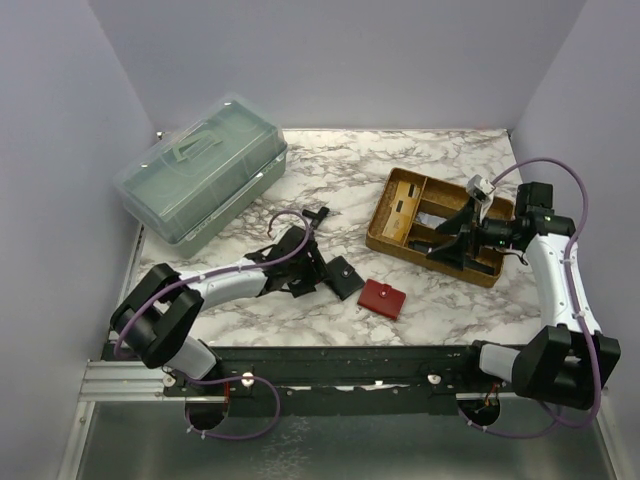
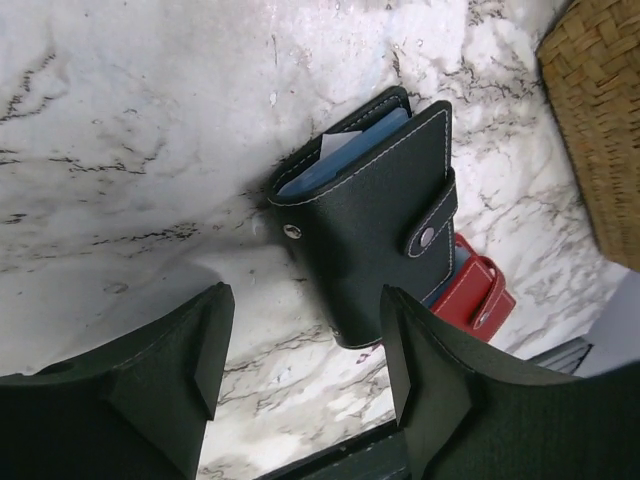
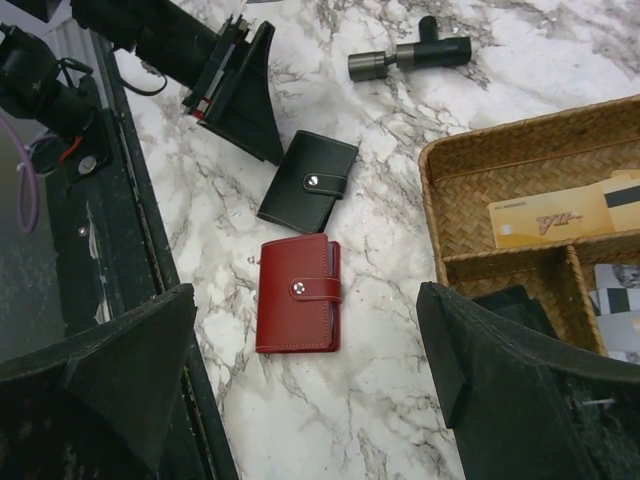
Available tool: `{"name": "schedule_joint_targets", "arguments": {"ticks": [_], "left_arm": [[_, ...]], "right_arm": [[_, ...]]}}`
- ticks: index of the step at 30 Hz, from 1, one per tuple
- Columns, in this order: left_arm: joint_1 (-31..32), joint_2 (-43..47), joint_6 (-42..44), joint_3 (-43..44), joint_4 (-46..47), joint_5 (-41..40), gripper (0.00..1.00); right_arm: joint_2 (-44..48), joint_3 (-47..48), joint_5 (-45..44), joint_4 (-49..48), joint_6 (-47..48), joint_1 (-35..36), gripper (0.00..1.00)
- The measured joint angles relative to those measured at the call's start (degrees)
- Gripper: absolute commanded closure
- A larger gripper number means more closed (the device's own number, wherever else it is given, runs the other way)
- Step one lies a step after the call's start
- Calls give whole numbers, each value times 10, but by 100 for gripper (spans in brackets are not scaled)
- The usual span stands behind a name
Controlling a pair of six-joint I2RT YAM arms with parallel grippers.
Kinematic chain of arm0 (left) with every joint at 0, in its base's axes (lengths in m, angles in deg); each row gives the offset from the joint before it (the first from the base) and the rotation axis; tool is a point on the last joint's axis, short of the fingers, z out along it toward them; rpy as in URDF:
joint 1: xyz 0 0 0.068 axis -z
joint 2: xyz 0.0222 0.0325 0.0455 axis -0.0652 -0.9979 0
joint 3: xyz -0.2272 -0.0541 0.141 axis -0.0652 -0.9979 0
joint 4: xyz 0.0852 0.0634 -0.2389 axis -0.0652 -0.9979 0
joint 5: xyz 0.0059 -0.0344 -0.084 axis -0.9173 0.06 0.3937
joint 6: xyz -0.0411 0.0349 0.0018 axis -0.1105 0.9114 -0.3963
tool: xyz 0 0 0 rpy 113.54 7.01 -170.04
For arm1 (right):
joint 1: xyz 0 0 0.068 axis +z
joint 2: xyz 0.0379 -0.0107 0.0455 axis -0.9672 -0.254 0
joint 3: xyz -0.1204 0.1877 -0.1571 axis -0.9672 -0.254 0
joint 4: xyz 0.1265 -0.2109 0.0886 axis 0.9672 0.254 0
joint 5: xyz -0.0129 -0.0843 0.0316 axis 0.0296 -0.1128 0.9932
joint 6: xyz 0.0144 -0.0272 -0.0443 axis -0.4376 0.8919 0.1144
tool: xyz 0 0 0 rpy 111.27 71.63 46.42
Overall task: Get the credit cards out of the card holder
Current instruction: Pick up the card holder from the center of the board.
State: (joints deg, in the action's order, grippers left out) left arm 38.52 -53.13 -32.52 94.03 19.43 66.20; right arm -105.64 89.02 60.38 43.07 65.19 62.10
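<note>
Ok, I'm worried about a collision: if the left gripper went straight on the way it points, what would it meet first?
Probably the black card holder, snapped shut on the marble table: it lies just ahead of the left gripper, in line with the gap between its fingers, though depth is unclear.

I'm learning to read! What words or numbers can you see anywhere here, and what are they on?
"VIP", probably, in slanted letters: on the gold card in the woven tray.
Tiny print above it: too small to read.
Black-and-white papers in the tray: too blurred.
Black wallet, red wallet: no writing seen.
</note>
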Motion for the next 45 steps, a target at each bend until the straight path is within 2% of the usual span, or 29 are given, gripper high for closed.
{"name": "schedule_joint_targets", "arguments": {"ticks": [7,10,13,15,20,21,22,27,33,36,38,42,45], "left_arm": [[-2,3,-90,-51,99,-1,38],[-2,-3,-118,-50,104,-6,41],[-2,-15,-134,-43,105,-9,47],[-2,-24,-144,-41,112,-12,57],[-2,-45,-148,-33,115,-27,93],[-2,-50,-146,-30,115,-30,98],[-2,-53,-142,-26,115,-32,100],[-1,-50,-75,-16,113,-39,100],[-2,40,44,-49,142,-41,100],[-2,80,82,-63,159,-25,100],[-2,90,98,-63,168,-7,100],[-2,89,112,-59,171,40,100],[-2,81,114,-44,165,72,100]], "right_arm": [[-6,-13,3,-9,2,22,0],[-6,-13,4,-17,1,31,0],[-6,-15,4,-26,-3,39,0],[-6,-19,4,-32,-9,45,0],[-8,-32,3,-48,-21,66,0],[-10,-34,3,-50,-24,71,0],[-13,-36,3,-53,-26,76,0],[-32,-39,-5,-55,-9,106,0],[-47,-39,-8,-13,136,150,0],[-51,-39,-16,-15,193,196,0],[-60,-39,-27,-28,214,240,6],[-99,-38,-61,-82,224,325,26],[-128,-35,-105,-128,223,374,36]]}}
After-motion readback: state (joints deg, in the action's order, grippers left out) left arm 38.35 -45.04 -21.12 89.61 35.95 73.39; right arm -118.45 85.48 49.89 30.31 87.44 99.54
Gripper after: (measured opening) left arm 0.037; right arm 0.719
